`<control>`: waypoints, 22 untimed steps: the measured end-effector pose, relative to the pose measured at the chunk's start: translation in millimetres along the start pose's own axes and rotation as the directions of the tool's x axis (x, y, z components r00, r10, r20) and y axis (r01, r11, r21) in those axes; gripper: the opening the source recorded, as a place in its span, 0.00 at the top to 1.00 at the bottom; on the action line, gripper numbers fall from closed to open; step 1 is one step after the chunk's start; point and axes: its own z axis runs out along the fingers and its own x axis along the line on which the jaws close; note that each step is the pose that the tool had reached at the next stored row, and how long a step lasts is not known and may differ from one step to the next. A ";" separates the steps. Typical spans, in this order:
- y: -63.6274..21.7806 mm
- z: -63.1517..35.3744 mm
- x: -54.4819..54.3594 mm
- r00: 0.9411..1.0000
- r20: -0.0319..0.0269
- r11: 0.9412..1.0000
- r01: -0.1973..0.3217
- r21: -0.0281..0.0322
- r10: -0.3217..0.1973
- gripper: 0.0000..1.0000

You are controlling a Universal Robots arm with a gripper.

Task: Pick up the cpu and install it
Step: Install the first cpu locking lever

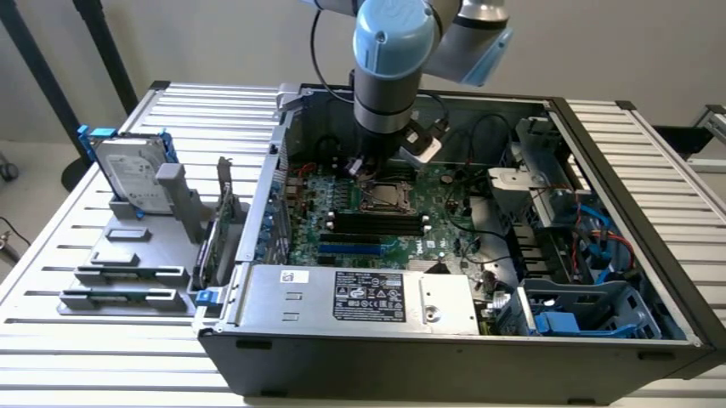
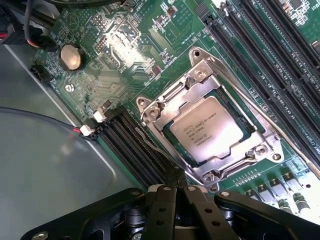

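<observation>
Open computer case [image 1: 635, 340] on a slatted table [image 1: 68, 340], with the arm reaching down into it over the motherboard [image 1: 340, 200]. The cpu [image 2: 211, 129] lies flat in its socket [image 2: 207, 127] on the board, silver lid upward and printed markings legible, framed by the metal retention bracket [image 2: 197, 75]; it is not carried by the tool. In the wrist view the tool [image 2: 178, 192] hangs just beside the socket, at the corner of the bracket that borders the black memory slots [image 2: 132, 150], so the chip lies close ahead of the fingertips and slightly off to one side. The chip is square and offers no long axis; its edges run diagonally to the line of the fingers. The tool is clenched, its two black fingers [image 2: 165, 210] pressed together with nothing between them. The fingertip appears close to a thin wire lever [image 2: 157, 150] along the socket edge; contact cannot be confirmed. In the exterior view the arm stands directly above the socket
</observation>
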 end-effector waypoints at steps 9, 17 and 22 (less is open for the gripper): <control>3.4 1.0 2.2 1.000 0.004 1.000 0.013 0.003 -0.013 0.89; 7.1 2.0 4.7 1.000 0.008 1.000 0.025 0.006 -0.025 0.89; 9.8 2.6 6.5 0.999 0.010 0.999 0.034 0.008 -0.034 0.89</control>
